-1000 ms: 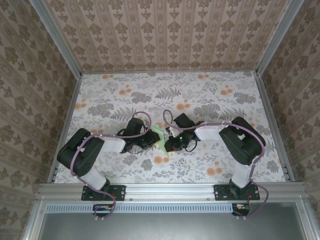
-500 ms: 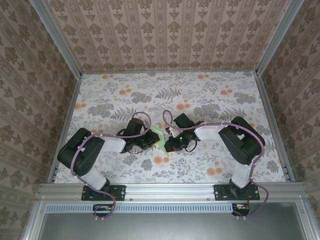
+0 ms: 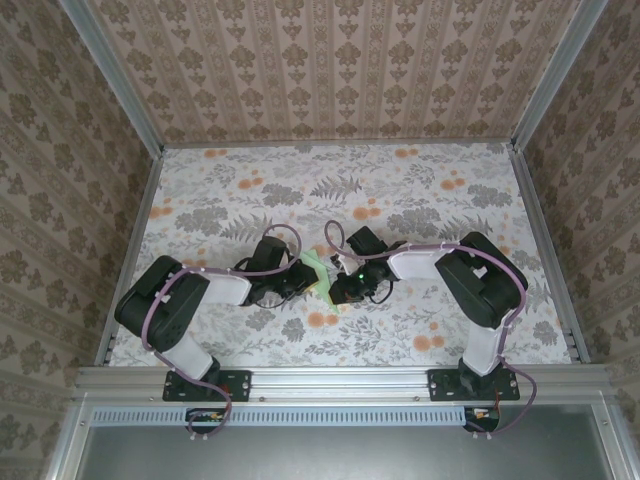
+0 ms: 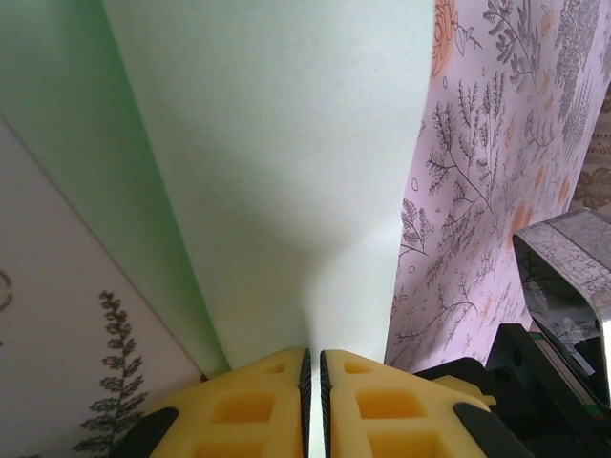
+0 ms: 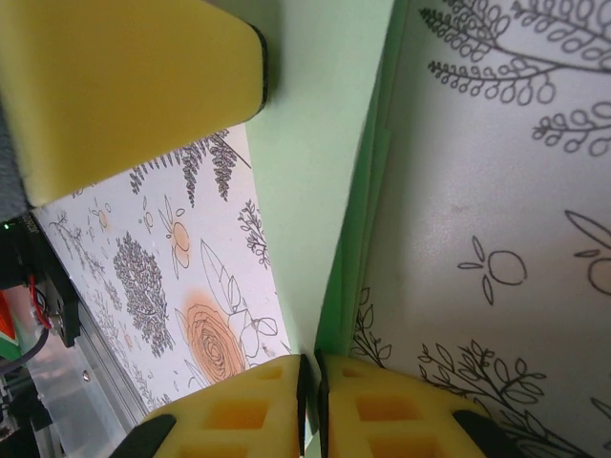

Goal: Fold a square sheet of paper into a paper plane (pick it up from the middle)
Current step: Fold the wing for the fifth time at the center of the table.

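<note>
Paper, thin, matte and pale mint-green: the sheet of paper (image 4: 286, 162) is plain and smooth. It bows into a soft trough straight ahead of the left claw (image 4: 314, 358), whose moulded yellow fingers (image 4: 258, 401) are pressed together on its near edge. At the right claw (image 5: 310, 363) the sheet shows several stacked layers with sharp creased edges running out from the tips. Those yellow tips are likewise closed tight on it. Beyond both claws lies the tabletop (image 5: 496, 191), printed with grey ferns and orange blooms.

From above, the sheet reads as a narrow green band caught between the two claws, its long side running roughly front to back with a slight slant.

The left arm (image 3: 200, 290) and right arm (image 3: 440, 265) are both folded low at the elbow. Their forearms reach inward, so the claws meet nose to nose.
</note>
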Available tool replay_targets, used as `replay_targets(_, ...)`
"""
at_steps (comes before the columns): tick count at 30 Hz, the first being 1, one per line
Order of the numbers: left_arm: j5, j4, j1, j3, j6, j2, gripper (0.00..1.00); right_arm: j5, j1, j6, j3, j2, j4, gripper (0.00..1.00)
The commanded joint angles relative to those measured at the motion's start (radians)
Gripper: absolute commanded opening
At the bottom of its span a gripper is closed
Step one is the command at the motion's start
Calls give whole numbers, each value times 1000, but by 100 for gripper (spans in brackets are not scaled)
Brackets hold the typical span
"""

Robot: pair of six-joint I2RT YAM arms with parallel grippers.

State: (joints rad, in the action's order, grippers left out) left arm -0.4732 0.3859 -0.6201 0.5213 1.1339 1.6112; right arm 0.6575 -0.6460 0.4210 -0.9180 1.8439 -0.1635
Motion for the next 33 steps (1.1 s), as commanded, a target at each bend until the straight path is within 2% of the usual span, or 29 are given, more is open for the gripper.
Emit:
replay_targets(1,21,-32,6,-6,17,19,14,-21,-7,-18,-14,32,-43,14)
replay_targets(14,35,-79,10,-6,14,31,12,-51,-12,-38,-14,63,-86,10)
replay_targets(17,37,-96,10,-1,6,35,12,-61,-12,-26,-19,26,-97,15)
replay_targets(22,33,-108,10,9,-4,44,11,-85,-11,15,-16,-134,-115,27)
replay_targets(25,27,-105,10,16,-8,55,11,-149,-19,31,-11,-223,-133,31)
replay_targets(29,23,-103,8,20,-13,61,10,-189,-56,56,-24,-245,-129,28)
replay_targets(33,20,-103,8,23,-16,59,10,-186,-89,93,-61,-180,-97,17)
